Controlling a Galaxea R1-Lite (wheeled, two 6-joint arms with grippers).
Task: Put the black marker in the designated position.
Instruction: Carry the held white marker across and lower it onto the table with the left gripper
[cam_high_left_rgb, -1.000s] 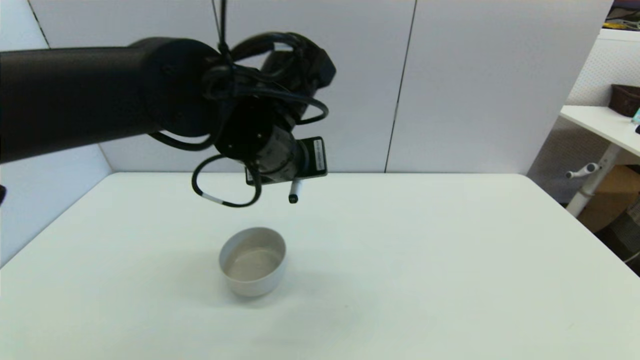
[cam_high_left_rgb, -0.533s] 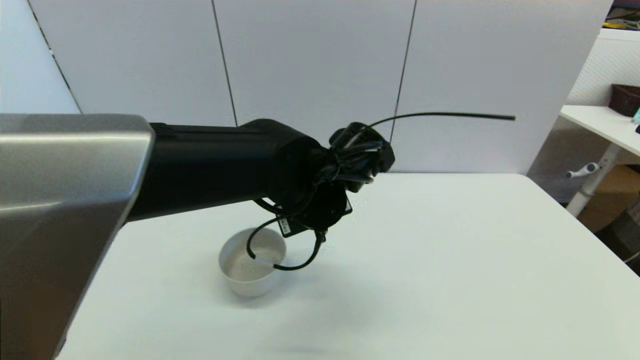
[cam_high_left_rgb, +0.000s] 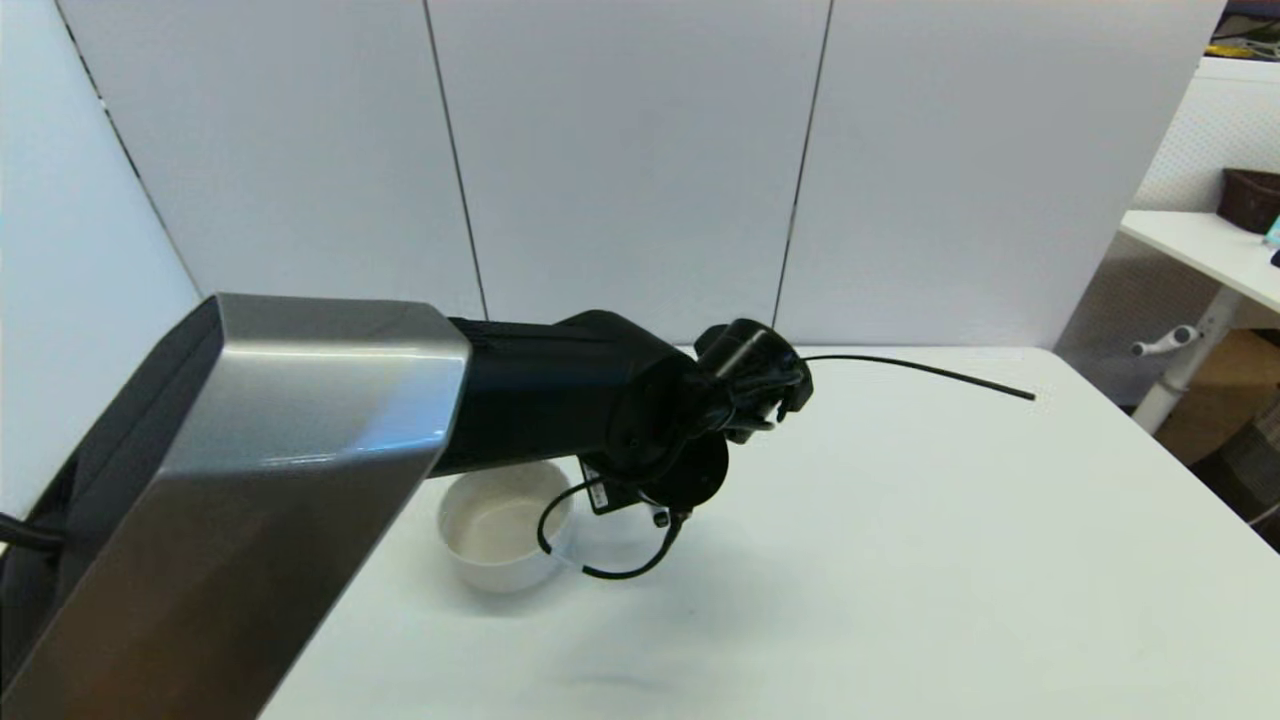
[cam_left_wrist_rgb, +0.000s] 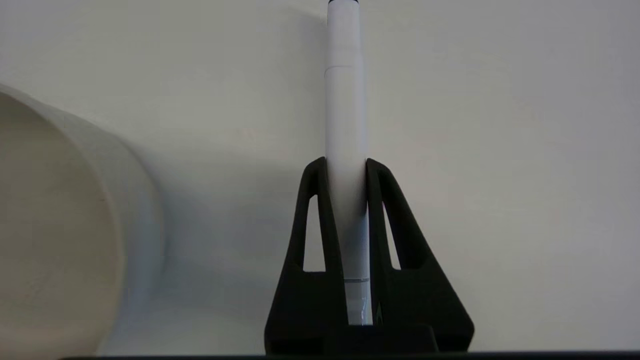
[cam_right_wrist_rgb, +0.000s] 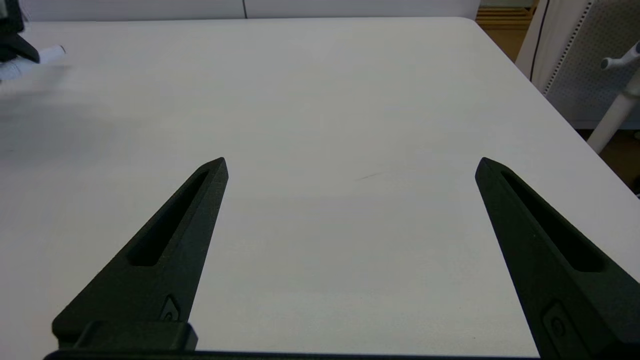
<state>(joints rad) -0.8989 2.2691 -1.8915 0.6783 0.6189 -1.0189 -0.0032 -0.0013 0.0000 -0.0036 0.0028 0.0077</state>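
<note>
since 1 s ago the left arm has dropped from high above the table to low beside the round off-white bowl (cam_high_left_rgb: 505, 530). left gripper (cam_left_wrist_rgb: 346, 167) is clamped on the slim white-barrelled black marker (cam_left_wrist_rgb: 345, 130), which juts past its fingertips just over the white table (cam_high_left_rgb: 900, 560), bowl alongside. placing seems underway; next, likely ease down and release. right gripper (cam_right_wrist_rgb: 350, 165) idles, fingers wide apart.

Bright, even light; soft shadows on the white table (cam_high_left_rgb: 900, 560).
</note>
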